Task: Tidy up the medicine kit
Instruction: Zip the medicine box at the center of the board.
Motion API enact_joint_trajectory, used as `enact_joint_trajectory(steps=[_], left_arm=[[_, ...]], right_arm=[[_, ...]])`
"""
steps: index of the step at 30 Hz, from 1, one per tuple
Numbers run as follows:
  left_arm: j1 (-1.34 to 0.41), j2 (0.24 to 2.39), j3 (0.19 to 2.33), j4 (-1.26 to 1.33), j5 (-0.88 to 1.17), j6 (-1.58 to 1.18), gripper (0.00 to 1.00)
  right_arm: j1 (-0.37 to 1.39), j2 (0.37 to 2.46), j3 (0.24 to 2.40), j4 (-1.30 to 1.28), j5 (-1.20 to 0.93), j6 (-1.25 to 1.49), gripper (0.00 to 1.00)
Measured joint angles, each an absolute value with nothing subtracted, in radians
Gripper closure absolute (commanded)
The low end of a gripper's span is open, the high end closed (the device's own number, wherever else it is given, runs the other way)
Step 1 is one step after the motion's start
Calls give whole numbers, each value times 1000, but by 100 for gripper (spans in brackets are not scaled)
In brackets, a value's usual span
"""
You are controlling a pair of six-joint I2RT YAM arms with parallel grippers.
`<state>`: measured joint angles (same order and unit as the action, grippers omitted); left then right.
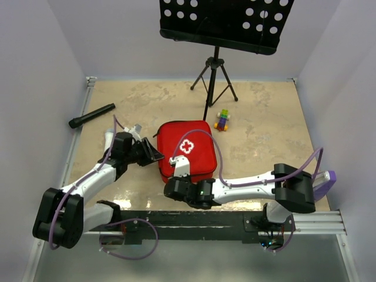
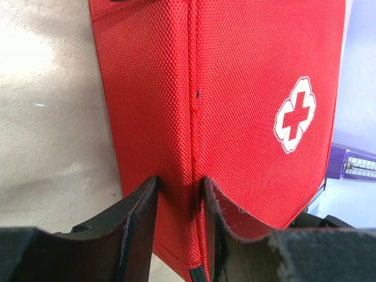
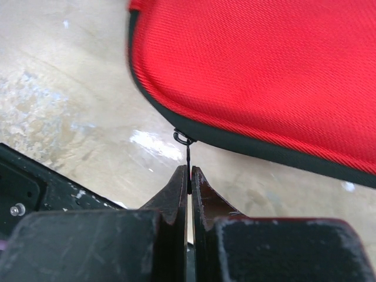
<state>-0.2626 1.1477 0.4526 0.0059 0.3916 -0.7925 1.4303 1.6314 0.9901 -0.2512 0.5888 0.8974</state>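
The medicine kit (image 1: 191, 154), a red zip case with a white cross on its lid, lies zipped shut in the middle of the table. My left gripper (image 1: 154, 154) is at its left side. In the left wrist view the jaws (image 2: 181, 182) pinch a ridge of the kit's red fabric (image 2: 247, 88), both fingers touching it. My right gripper (image 1: 176, 170) is at the kit's near left corner. In the right wrist view it (image 3: 189, 169) is shut on the thin black zipper pull (image 3: 187, 154), which hangs from the case's black-edged rim (image 3: 264, 64). The kit's contents are hidden.
A black flashlight (image 1: 92, 116) lies at the far left. A music stand's tripod (image 1: 214, 79) stands behind the kit, with a small toy of coloured blocks (image 1: 222, 120) beside it. White walls close in the table on three sides. A black rail (image 1: 194, 223) runs along the near edge.
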Motion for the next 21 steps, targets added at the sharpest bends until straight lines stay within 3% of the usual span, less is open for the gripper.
enact_joint_trajectory(steps=[16, 18, 21], left_arm=[[-263, 1230, 562, -91, 443, -738, 100], [-260, 1235, 577, -112, 446, -729, 88], [-253, 1241, 622, -184, 428, -699, 53]], right_arm=[[1419, 1258, 698, -269, 579, 1205, 100], [1419, 1262, 697, -262, 573, 1187, 100], [1420, 1329, 742, -260, 561, 1134, 100]])
